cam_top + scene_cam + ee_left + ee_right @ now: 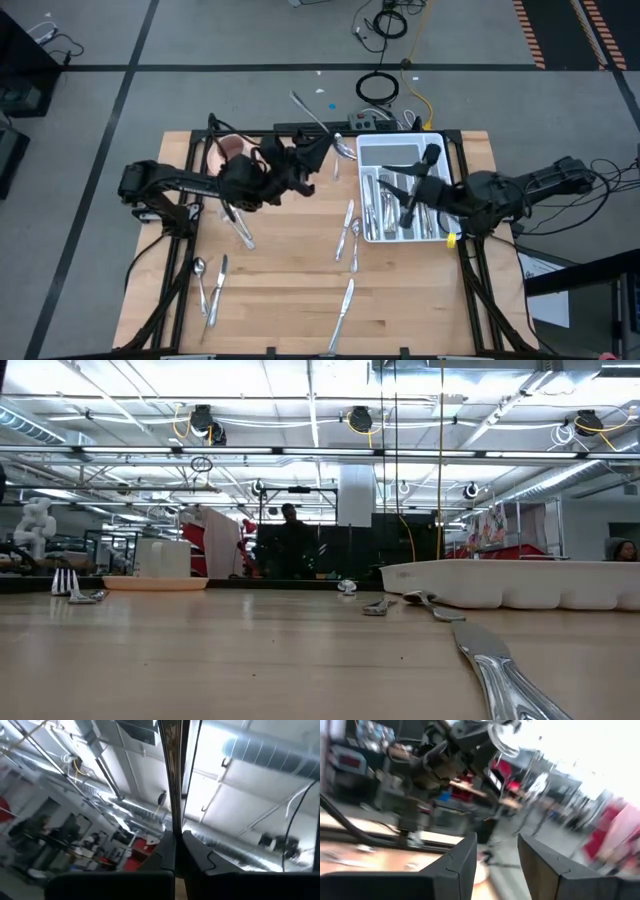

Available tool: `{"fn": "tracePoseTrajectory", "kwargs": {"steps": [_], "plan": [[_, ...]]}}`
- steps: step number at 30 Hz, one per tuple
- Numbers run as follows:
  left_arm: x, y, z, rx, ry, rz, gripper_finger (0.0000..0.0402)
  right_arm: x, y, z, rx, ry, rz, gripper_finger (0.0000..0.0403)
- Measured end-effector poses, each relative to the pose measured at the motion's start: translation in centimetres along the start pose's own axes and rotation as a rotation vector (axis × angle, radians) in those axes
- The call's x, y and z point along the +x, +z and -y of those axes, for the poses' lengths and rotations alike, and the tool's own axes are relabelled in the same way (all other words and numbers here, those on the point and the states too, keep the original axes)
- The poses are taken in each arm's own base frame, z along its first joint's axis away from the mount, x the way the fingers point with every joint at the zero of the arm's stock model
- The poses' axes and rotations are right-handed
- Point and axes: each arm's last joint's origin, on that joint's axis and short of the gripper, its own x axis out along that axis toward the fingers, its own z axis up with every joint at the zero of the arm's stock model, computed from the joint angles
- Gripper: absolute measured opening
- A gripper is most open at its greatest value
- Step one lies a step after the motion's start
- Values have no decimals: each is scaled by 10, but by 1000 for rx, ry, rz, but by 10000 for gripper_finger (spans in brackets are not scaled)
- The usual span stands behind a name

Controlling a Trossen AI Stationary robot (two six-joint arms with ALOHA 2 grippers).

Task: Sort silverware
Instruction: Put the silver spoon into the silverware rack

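We find no readable brand, label or writing anywhere. In the high view the left gripper (318, 150) sits upper centre, clamped on a spoon (308, 112) whose handle sticks out past the table's (280, 290) far edge; in the left wrist view the same piece runs up from between the closed fingers (170, 855). The right gripper (432, 158) hangs over the white tray (400, 140) at right, fingers (462, 857) parted with nothing between them.

We count loose silverware on the wood: two pieces (210, 285) at lower left, two (240, 228) left of centre, two (350, 230) just left of the tray, one knife (342, 315) at bottom centre, and a spoon (345, 150) by the tray's top left corner. Several more lie in the tray; we cannot count them. The widest bare wood is the centre and lower right.
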Motion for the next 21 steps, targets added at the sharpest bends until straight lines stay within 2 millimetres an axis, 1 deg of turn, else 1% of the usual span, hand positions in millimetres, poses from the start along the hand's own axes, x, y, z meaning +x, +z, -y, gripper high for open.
{"fn": "tracePoseTrajectory", "kwargs": {"steps": [3, 4, 5, 7, 9, 11, 12, 13, 14, 16, 17, 19, 21], "plan": [[0, -2, 0, -72, -4, 19, 10, 12, 0, -9, -174, -25, 30, 133], [-1, -3, 0, -72, 2, 22, 10, 15, 2, -11, -179, -36, 49, 133], [-1, -4, -1, -53, 10, 22, 10, 16, 4, -11, -131, -54, 81, 133], [-1, -5, -1, 21, 12, 19, 10, 14, 14, -5, 62, -135, 153, 132], [-1, -1, 0, 47, -17, 55, 10, 6, 23, 10, 343, -247, 201, 132], [-1, 6, 1, 86, -79, 107, 10, -6, 26, 26, 784, -335, 254, 132], [-1, 8, 3, 110, -117, 122, 10, -12, 26, 32, 1009, -337, 279, 132], [-1, 9, 3, 130, -149, 131, 10, -18, 25, 37, 1208, -303, 299, 132], [-1, 10, 3, 135, -176, 138, 10, -23, 24, 41, 1354, -253, 302, 132], [0, 11, 2, 145, -218, 135, 10, -27, 21, 46, 1554, -164, 286, 132], [0, 11, 1, 149, -231, 133, 10, -27, 20, 48, 1627, -126, 285, 132], [1, 10, -1, 156, -243, 123, 10, -25, 21, 49, 1693, -49, 283, 132], [1, 9, -3, 165, -237, 101, 10, -19, 21, 45, 1704, 8, 278, 132]]}}
